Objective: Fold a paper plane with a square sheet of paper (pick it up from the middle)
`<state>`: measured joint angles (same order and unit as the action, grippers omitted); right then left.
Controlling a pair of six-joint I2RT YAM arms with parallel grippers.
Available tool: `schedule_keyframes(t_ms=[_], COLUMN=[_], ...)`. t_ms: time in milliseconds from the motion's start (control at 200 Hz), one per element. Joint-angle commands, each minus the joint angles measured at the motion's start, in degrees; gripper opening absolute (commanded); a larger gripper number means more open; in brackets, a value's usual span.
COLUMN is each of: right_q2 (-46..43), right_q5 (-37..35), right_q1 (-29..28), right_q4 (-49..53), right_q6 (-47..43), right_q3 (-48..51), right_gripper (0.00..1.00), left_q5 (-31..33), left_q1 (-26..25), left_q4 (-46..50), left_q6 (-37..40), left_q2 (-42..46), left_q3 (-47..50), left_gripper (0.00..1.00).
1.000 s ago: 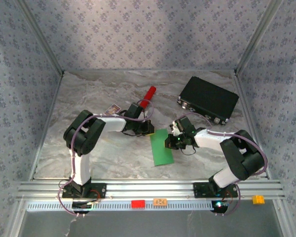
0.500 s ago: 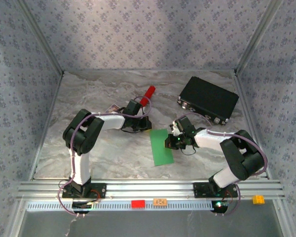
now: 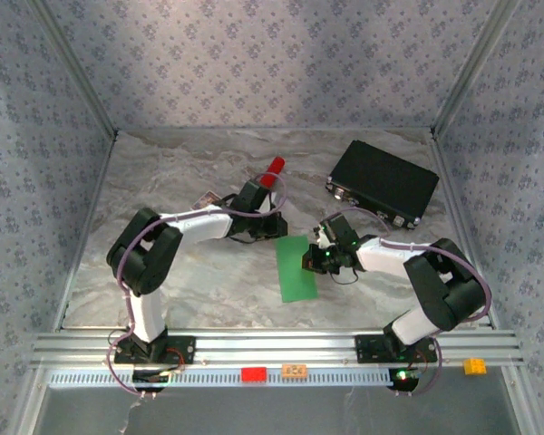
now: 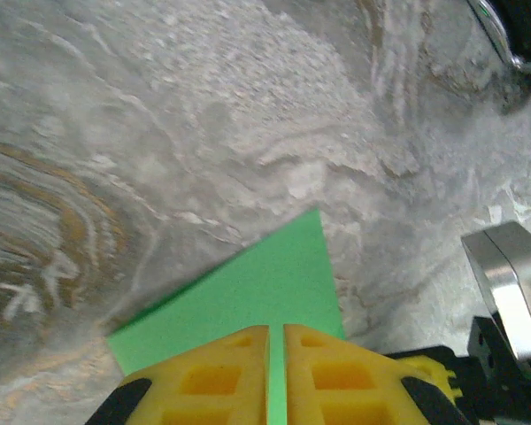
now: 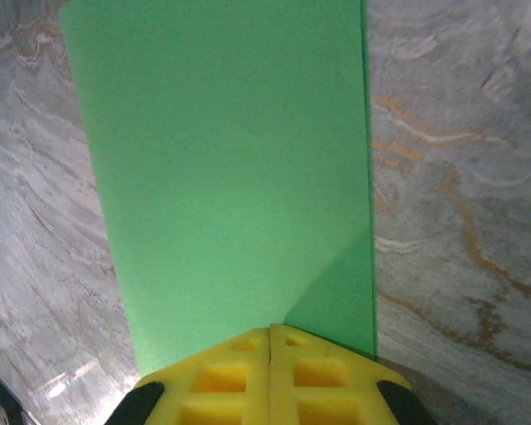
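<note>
Top external: the green sheet of paper (image 3: 297, 270) lies on the tabletop (image 3: 190, 272) between the two arms, showing as a narrow oblong. The left pincer (image 3: 270, 229) sits at its far left corner and the right pincer (image 3: 311, 259) at its right edge. A red cylinder (image 3: 274, 169) and a black case (image 3: 383, 184) lie well apart behind.

Left wrist: the pads are drawn narrow, with green showing through a hairline slit. A corner of the sheet juts ahead. The pads hold nothing.

Right wrist: the pads are nearly shut over the sheet's edge. A darker triangle lies beside them.
</note>
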<state>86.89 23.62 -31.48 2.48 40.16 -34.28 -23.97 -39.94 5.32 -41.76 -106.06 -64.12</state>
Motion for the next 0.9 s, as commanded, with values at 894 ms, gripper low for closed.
schedule_keyframes(t_ms=[894], right_q2=[-25.54], right_q5=[-4.09], right_q1=[-1.78], right_q4=[8.41], right_q6=[11.78], right_q3=[11.11], right_gripper=[0.37], left_q5=[1.07], left_q1=[-1.42], left_q4=[3.25], left_q6=[3.09], left_q2=[-7.81], left_q3=[-2.61], left_gripper=[0.1])
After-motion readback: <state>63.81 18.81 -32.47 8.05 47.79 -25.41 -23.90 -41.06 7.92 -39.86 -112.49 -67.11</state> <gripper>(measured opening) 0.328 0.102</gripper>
